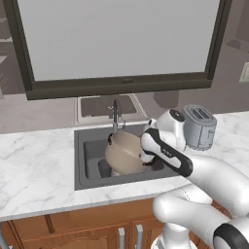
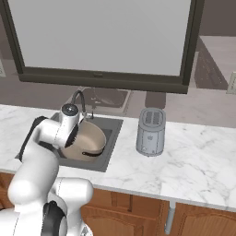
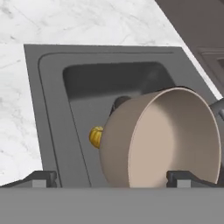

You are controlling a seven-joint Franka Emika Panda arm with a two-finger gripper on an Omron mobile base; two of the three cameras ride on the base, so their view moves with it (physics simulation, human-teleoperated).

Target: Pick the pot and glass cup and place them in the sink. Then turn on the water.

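The taupe-grey pot (image 1: 125, 151) (image 2: 85, 140) (image 3: 166, 140) lies tipped on its side inside the dark sink (image 1: 87, 160) (image 2: 109, 138) (image 3: 52, 113), its pale interior facing my hand. My gripper (image 3: 111, 179) hovers just above the basin, open, with the right fingertip (image 3: 181, 178) in front of the pot's mouth and the left one well clear of its wall. A dark shape that looks like the glass cup (image 3: 120, 103) (image 1: 103, 168) sits on the sink floor behind the pot, mostly hidden. The faucet (image 1: 116, 114) (image 2: 79, 99) stands at the back edge. The water is out of view.
A small yellow object (image 3: 96, 136) lies on the sink floor beside the pot. A grey toaster (image 1: 199, 126) (image 2: 150, 131) stands on the white marble counter (image 1: 34, 165) (image 2: 184, 156) right of the sink. A large window is behind the faucet.
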